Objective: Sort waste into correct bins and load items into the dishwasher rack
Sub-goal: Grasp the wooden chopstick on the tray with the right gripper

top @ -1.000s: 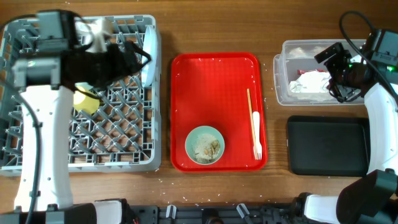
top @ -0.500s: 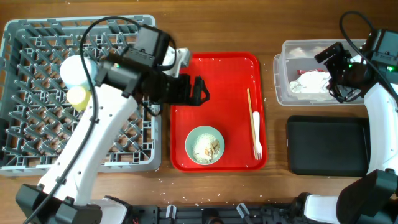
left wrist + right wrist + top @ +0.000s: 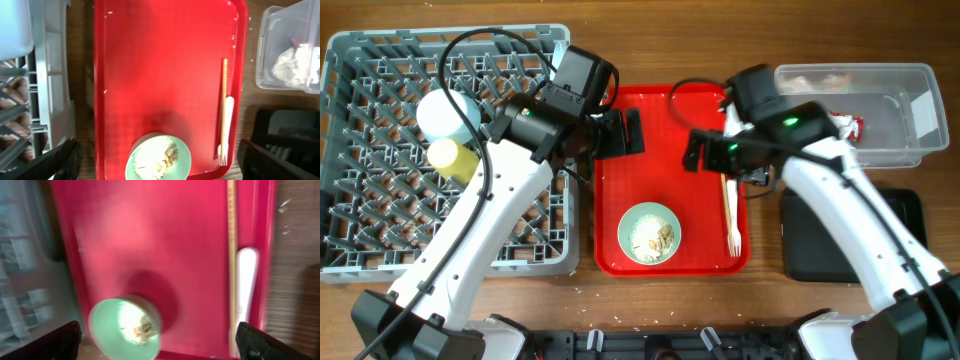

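Across the wooden bench we hold our left hand (image 3: pixel 618 134) and right hand (image 3: pixel 703 152) wide and empty above the red tray (image 3: pixel 665 115). Bowl (image 3: pixel 649 232) of crumbs, fork (image 3: pixel 732 215) and stick (image 3: pixel 721 165) remain unsorted there. We count the yellow cup (image 3: pixel 453 157) racked in the rack (image 3: pixel 380 215) and the napkin (image 3: pixel 296 64) in the tub (image 3: pixel 910 85).

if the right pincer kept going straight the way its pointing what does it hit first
Most likely the bare red tray, just beside the bowl; the right pincer points down at it, open. Depth is unclear, so the bowl's rim could come first.
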Available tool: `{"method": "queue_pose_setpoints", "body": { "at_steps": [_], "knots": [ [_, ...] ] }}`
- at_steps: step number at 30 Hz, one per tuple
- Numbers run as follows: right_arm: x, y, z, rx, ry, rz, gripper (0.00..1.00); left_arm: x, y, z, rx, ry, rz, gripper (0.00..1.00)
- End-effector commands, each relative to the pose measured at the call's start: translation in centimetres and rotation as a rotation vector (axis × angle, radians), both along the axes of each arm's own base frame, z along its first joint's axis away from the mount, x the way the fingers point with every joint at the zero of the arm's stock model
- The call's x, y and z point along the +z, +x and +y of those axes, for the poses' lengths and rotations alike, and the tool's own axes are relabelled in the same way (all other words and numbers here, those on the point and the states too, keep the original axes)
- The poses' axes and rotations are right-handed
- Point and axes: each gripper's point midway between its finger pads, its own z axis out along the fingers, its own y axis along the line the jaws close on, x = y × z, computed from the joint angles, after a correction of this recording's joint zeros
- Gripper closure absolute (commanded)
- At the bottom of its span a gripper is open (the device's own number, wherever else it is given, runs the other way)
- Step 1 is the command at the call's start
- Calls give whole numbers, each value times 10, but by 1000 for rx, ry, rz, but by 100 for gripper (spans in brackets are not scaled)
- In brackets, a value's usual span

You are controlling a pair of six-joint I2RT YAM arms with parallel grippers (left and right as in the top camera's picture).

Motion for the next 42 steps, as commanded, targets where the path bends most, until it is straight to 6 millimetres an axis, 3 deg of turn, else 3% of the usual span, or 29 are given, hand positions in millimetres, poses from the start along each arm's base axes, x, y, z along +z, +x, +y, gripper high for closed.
{"method": "queue_pose_setpoints", "body": {
  "at_steps": [1, 4, 7, 8, 9, 12, 16, 21, 22, 24, 28, 32, 36, 38, 42],
  "knots": [
    [-17, 11, -16, -39, -215, -42, 0, -8, 1, 19, 58, 92, 4, 0],
    [-42, 14, -17, -34, -249, 20, 18, -8, 4, 60, 213, 101, 47, 0],
    [-73, 12, -18, -19, -294, 105, 28, -6, 2, 128, 404, 114, 101, 0],
    [-87, 10, -19, -4, -315, 144, 31, -8, -5, 167, 522, 122, 150, 0],
    [-92, 9, -19, 11, -324, 156, 31, -9, -8, 181, 564, 123, 165, 0],
    [-113, 13, -24, 33, -344, 193, 37, -12, -29, 248, 791, 84, 241, 0],
    [-124, 23, -36, 31, -301, 214, 41, -14, -54, 294, 970, 38, 294, 0],
    [-125, 38, -33, 82, -201, 181, 47, -14, -65, 310, 1036, 29, 310, 0],
    [-126, 39, -33, 82, -199, 176, 53, -14, -65, 310, 1036, 29, 310, 0],
    [-128, 37, -34, 82, -201, 183, 58, -14, -65, 310, 1036, 29, 310, 0],
    [-148, 20, -39, 104, -213, 215, 57, -14, -64, 310, 1036, 29, 310, 0],
    [-148, 21, -39, 103, -212, 209, 61, -14, -64, 310, 1036, 29, 310, 0],
    [-148, 19, -35, 108, -198, 214, 81, -14, -64, 310, 1036, 29, 310, 0],
    [-147, 17, -27, 115, -151, 223, 96, -14, -64, 310, 1036, 29, 310, 0],
    [-142, 18, -21, 95, -121, 233, 96, -14, -64, 310, 1037, 29, 310, 0]
  ]
}}
